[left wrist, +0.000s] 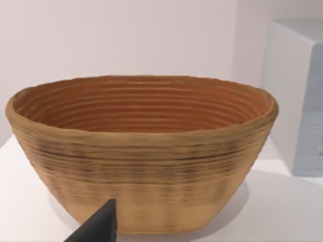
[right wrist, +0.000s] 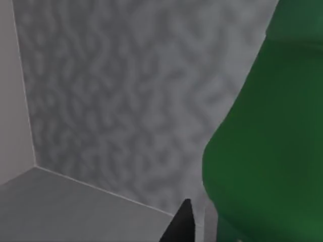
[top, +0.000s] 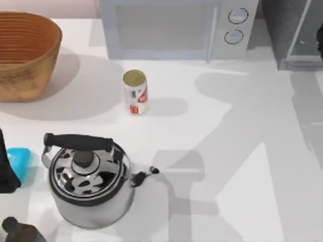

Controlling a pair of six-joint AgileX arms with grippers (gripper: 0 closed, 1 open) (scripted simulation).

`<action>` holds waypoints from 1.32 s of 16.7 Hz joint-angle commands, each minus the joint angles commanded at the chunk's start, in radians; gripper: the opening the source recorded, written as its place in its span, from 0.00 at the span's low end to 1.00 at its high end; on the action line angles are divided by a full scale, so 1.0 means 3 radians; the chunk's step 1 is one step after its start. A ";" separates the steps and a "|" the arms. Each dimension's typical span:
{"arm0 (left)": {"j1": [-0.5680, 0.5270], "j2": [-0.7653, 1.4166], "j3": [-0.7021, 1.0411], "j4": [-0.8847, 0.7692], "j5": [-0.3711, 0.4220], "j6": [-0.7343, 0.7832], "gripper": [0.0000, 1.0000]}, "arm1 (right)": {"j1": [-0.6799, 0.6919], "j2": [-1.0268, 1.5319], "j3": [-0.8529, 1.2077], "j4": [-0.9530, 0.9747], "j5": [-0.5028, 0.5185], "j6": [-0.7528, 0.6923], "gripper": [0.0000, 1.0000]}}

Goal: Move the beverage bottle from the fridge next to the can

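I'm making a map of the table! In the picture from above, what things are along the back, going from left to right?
Basket → can → microwave → fridge.

The green beverage bottle [right wrist: 267,151] stands inside the grey fridge [top: 295,35]; the upright white-and-red can [top: 135,92] sits before the microwave [top: 176,27].

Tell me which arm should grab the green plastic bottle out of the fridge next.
Right, most likely. Its wrist view shows the green plastic bottle close up against the grey metal fridge's mottled wall. The left arm's wrist view faces the woven tan basket on the table's far left.
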 joint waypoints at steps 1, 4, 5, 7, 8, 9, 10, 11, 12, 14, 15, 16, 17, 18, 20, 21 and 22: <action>0.0000 0.0000 0.0000 0.0000 0.0000 0.0000 1.00 | 0.0000 0.0000 0.0000 0.0000 0.0000 0.0000 0.02; 0.0000 0.0000 0.0000 0.0000 0.0000 0.0000 1.00 | 0.0000 0.0000 0.0000 0.0000 0.0000 0.0000 0.00; 0.0000 0.0000 0.0000 0.0000 0.0000 0.0000 1.00 | 0.0000 0.0000 0.0000 0.0000 0.0000 0.0000 0.00; 0.0000 0.0000 0.0000 0.0000 0.0000 0.0000 1.00 | 0.0000 0.0000 0.0000 0.0000 0.0000 0.0000 0.00; 0.0000 0.0000 0.0000 0.0000 0.0000 0.0000 1.00 | 0.0000 0.0000 0.0000 0.0000 0.0000 0.0000 0.00; 0.0000 0.0000 0.0000 0.0000 0.0000 0.0000 1.00 | 0.0000 0.0000 0.0000 0.0000 0.0000 0.0000 0.00; 0.0000 0.0000 0.0000 0.0000 0.0000 0.0000 1.00 | 0.0012 -0.0006 -0.0001 0.0000 0.0000 0.0004 0.00; 0.0000 0.0000 0.0000 0.0000 0.0000 0.0000 1.00 | 0.0013 -0.0016 0.0002 -0.0011 -0.0001 0.0005 0.00; 0.0000 0.0000 0.0000 0.0000 0.0000 0.0000 1.00 | 0.0014 -0.0050 0.0014 -0.0052 -0.0003 0.0007 0.00; 0.0000 0.0000 0.0000 0.0000 0.0000 0.0000 1.00 | 0.0014 -0.0157 0.0048 -0.0196 -0.0005 0.0010 0.00; 0.0000 0.0000 0.0000 0.0000 0.0000 0.0000 1.00 | 0.0014 -0.0217 0.0067 -0.0278 -0.0005 0.0011 0.00; 0.0000 0.0000 0.0000 0.0000 0.0000 0.0000 1.00 | 0.0014 -0.0273 0.0085 -0.0356 -0.0006 0.0012 0.00; 0.0000 0.0000 0.0000 0.0000 0.0000 0.0000 1.00 | 0.0013 -0.0319 0.0099 -0.0419 -0.0005 0.0013 0.00; 0.0000 0.0000 0.0000 0.0000 0.0000 0.0000 1.00 | 0.0012 -0.0347 0.0108 -0.0458 -0.0004 0.0013 0.00; 0.0000 0.0000 0.0000 0.0000 0.0000 0.0000 1.00 | 0.0011 -0.0353 0.0109 -0.0466 -0.0004 0.0013 0.00; 0.0000 0.0000 0.0000 0.0000 0.0000 0.0000 1.00 | 0.0011 -0.0353 0.0109 -0.0466 -0.0004 0.0013 0.00; 0.0000 0.0000 0.0000 0.0000 0.0000 0.0000 1.00 | 0.0012 -0.0339 0.0099 -0.0455 -0.0004 0.0019 0.00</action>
